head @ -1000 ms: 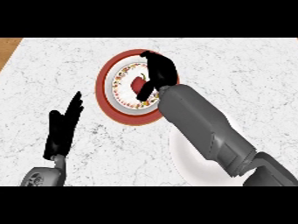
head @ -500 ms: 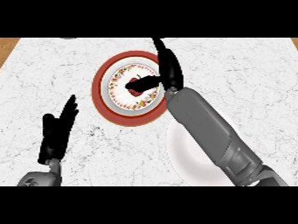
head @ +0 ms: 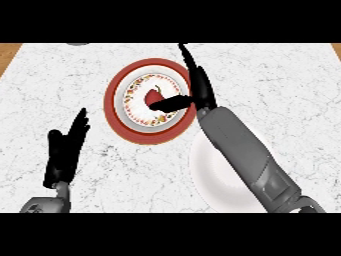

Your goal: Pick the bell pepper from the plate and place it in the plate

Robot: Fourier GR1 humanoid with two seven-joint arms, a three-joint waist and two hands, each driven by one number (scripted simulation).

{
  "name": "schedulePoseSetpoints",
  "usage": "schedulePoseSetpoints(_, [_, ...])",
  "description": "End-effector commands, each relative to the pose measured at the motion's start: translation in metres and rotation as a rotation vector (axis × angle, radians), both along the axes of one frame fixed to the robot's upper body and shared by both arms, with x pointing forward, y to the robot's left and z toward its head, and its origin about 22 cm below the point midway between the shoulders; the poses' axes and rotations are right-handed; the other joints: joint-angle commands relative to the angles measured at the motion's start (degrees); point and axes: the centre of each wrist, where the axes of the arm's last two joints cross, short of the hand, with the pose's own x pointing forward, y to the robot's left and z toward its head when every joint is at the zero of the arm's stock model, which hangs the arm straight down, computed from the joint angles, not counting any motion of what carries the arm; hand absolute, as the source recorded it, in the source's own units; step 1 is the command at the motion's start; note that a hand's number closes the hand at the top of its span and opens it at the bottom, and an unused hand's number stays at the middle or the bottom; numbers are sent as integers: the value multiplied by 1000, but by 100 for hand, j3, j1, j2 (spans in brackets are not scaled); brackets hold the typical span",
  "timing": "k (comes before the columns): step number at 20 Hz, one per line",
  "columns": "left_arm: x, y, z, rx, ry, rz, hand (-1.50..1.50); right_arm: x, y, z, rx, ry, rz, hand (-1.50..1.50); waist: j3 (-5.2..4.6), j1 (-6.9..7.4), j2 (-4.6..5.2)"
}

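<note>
Red bell pepper [head: 156, 93] seen lying on the red-rimmed plate [head: 123, 116] | touched by the right hand [head: 191, 95]'s thumb, fingers straight, spread above | white plate [head: 210, 176] under the forearm | left hand [head: 66, 150] resting, fingers straight.

A white marble counter [head: 291, 80] with grey veining carries two plates. The red-rimmed plate [head: 117, 107], its inner ring patterned, lies just left of the right hand [head: 195, 87] and up and to the right of the left hand [head: 66, 150]. The plain white plate [head: 210, 185] lies below the right hand, largely under its forearm, its rim close to the red-rimmed plate's lower right edge. Wooden surface shows at both upper corners.
</note>
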Motion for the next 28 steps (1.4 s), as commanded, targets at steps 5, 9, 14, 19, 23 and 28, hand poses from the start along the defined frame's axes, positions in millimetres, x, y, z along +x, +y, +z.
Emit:
schedulePoseSetpoints(5, [-6,12,3,9,1,27,0,-10,15,-3,-12,-36,21,-150,-3,-45,-26])
schedulePoseSetpoints(9, [-1,9,-3,-14,11,-13,0,-17,11,-27,-56,-4,-24,-150,-3,9,-10])
schedulePoseSetpoints(14, [10,2,3,-16,5,-10,0,-6,4,-27,-101,32,-63,-150,-3,-6,2])
schedulePoseSetpoints(19, [4,-16,-4,-5,7,-7,0,-7,-1,-35,-127,-1,-88,-150,-3,-8,3])
schedulePoseSetpoints(23, [5,10,-14,-7,0,-8,0,-9,-9,-47,-158,25,-134,-150,-4,56,29])
schedulePoseSetpoints(28, [-9,4,-3,3,6,14,0,-1,-17,-44,-181,53,-133,-150,-3,-59,-14])
